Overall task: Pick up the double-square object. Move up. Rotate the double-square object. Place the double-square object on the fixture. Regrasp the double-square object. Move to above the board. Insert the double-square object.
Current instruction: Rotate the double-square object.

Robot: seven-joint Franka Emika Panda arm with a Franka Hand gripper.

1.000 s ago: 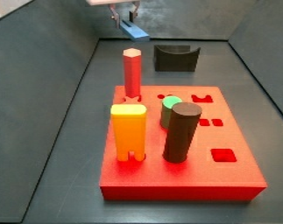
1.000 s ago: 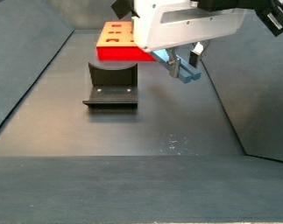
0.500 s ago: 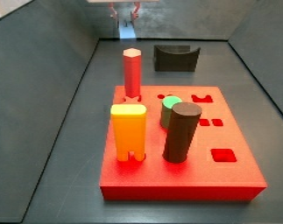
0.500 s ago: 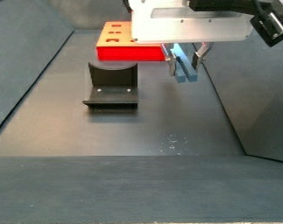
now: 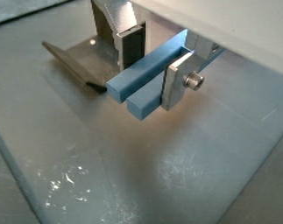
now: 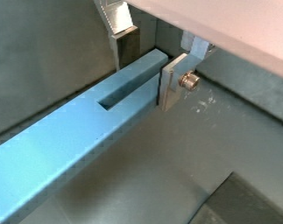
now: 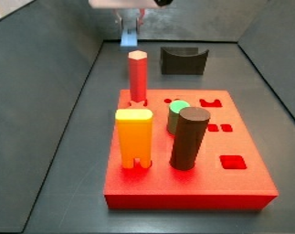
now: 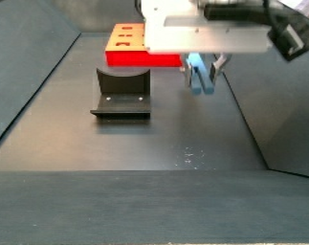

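Gripper: the gripper [image 5: 153, 59] hangs above the bare floor, clear of everything, its two silver fingers [image 6: 174, 80] clamped on the double-square object [image 5: 147, 76] near one end of the bar.
Board: the red board [image 7: 194, 179] lies well apart from the gripper, with a red hexagonal peg [image 7: 137, 76], an orange notched block [image 7: 133, 138] and a dark brown cylinder [image 7: 189, 138] standing on it.
Fixture: the black fixture [image 8: 121, 93] sits on the floor between the board and the open floor, beside the gripper's path in a side view [image 7: 184, 60]; its U-shaped recess is empty.
Double-square object: blue-grey, slim, with a slot in one long face [image 6: 82, 122]; in a side view [image 8: 200, 78] it is held about level between the fingers, touching nothing else.
Step in hand: likely the rotation, with placing on the fixture to follow.
How to do it well: turn slowly about the wrist so the bar does not slip in the pads; keep it high enough that its free end clears the floor and the fixture's back wall.
Alignment: finish with the bar's long axis lined up to the recess before lowering.
Risk: the grip is near one end, so the long free end could swing or twist between the pads.
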